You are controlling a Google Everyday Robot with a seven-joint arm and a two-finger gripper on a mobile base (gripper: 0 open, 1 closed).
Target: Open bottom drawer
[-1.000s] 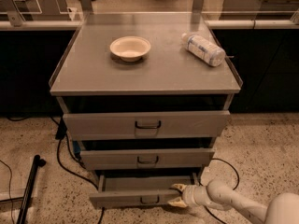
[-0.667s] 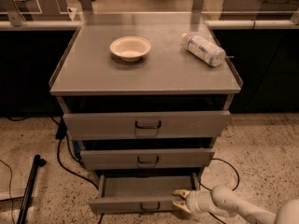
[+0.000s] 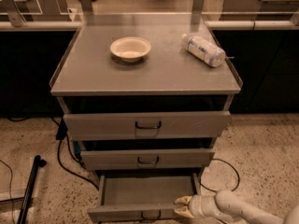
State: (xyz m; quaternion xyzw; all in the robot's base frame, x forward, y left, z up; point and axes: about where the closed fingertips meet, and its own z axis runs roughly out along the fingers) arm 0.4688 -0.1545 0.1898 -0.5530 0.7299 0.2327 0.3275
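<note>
While the bottom drawer point(image 3: 148, 190) stands partly drawn out at 6 o'clock beneath the counter point(image 3: 163, 71), the gripper point(image 3: 183, 206) sits at 4 o'clock of its tray, jaws narrow, apparently pinching the front panel's top edge to the right of the handle point(image 3: 150, 215). Pull straight toward 6 o'clock, level and slow; this off-centre grip may rack the drawer on its runners, so avoid any sideways load

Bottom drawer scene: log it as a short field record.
bottom drawer: pulled out, shallow tray interior showing
end effector: at the right end of the drawer front, arm coming in from lower right
cabinet top: holds two items
bowl: upright, left of centre
bottle: lying on its side, right
</note>
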